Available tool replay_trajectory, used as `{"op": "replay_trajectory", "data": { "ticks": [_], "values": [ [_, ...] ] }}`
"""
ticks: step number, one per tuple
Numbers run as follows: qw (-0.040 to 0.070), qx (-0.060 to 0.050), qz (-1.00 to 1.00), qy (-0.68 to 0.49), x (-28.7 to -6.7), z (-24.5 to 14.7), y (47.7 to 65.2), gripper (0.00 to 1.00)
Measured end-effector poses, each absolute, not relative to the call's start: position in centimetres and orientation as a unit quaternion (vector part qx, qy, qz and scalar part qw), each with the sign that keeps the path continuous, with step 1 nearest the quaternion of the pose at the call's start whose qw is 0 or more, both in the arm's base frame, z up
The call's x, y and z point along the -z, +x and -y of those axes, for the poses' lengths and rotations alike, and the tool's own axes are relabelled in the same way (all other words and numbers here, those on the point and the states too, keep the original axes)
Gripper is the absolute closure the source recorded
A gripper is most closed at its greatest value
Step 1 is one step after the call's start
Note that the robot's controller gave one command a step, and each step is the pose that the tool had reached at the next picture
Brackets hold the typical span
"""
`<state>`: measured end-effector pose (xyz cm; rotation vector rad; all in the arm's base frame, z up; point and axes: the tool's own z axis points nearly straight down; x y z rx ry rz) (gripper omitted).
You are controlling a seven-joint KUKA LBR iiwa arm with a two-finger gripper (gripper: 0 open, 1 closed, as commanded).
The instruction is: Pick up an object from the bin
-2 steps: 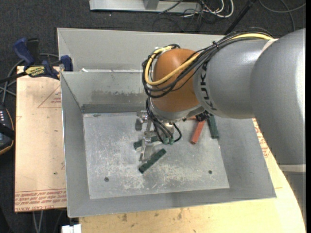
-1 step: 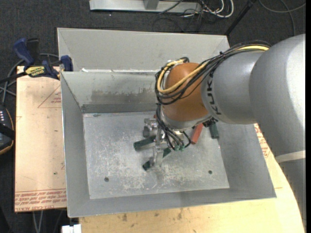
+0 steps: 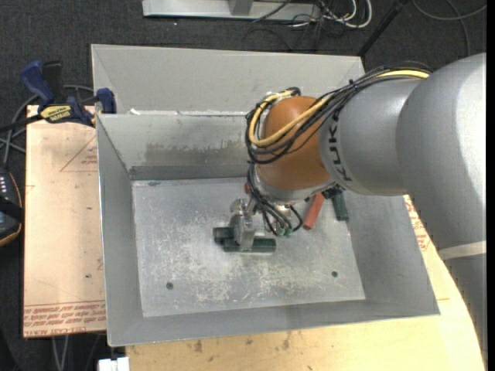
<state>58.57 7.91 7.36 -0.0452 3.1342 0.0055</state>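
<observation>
Inside the grey metal bin point(image 3: 116, 207), the KUKA arm point(image 3: 387, 145) reaches in from the right. Its orange wrist cover point(image 3: 290, 149) hangs over the middle of the floor, and the gripper point(image 3: 246, 226) is set low, right at a small dark green block-like object point(image 3: 264, 245).

That object lies flat near the centre of the bin floor, and the gripper's metal tip stands over its middle, with dark ends showing to either side. From this angle we cannot tell whether the claw is apart or together, nor whether it has any hold on the piece.

Two more things lie to the right, close under the wrist. One is a slim red stick-like item point(image 3: 312, 211) and the other a short dark piece point(image 3: 339, 205) just beside it. Both are apart from the gripper.

As we judge it, the approach is made and the pick itself is not. The green object rests on the floor, not raised. What is left is a sure clamp on it, then a lift clear of the bin's sloping walls.
</observation>
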Motion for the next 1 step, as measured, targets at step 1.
{"op": "replay_trajectory", "data": {
  "ticks": [1],
  "values": [
    [0.006,0.000,-0.986,-0.165,-27.06,-8.93,62.30,1.00]
  ]
}}
